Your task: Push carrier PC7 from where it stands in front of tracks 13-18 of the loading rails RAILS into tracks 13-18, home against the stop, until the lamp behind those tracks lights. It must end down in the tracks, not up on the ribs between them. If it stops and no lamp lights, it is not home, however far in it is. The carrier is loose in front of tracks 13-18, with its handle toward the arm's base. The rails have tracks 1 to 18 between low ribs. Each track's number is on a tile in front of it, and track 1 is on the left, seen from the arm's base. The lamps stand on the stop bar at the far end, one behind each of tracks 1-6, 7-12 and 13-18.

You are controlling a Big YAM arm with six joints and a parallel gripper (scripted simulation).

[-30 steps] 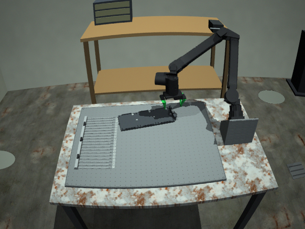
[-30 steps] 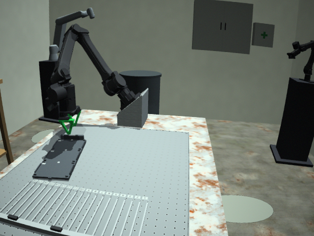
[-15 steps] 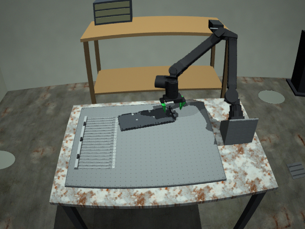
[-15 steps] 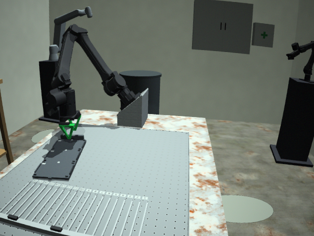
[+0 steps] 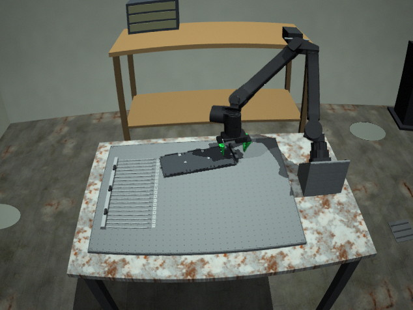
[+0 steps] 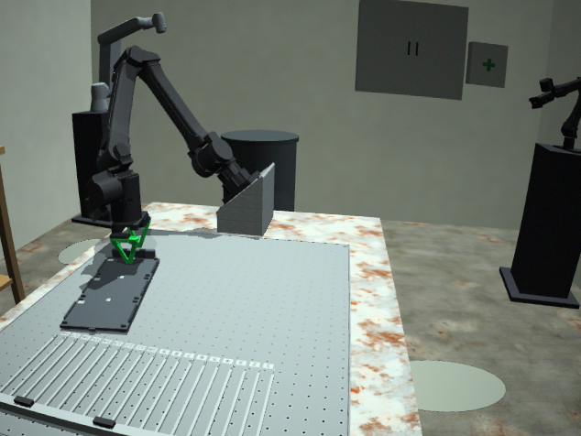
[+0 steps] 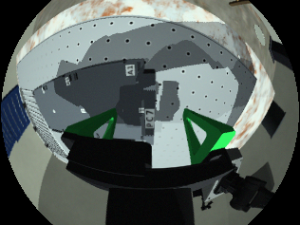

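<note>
Carrier PC7 is a flat dark plate lying on the grey mat in front of the far tracks of the rails RAILS. Its front end stands just short of the number tiles, and it looks slightly skewed to the ribs. Its handle points toward the arm's base. My gripper is open, low over the handle end, with the green fingers on either side of the handle. The carrier and gripper also show in the exterior view. The lamps on the stop bar are dark.
The arm's base sits on a grey wedge block at the table's right edge. A wooden shelf stands behind the table. The perforated mat covers most of the marble table top.
</note>
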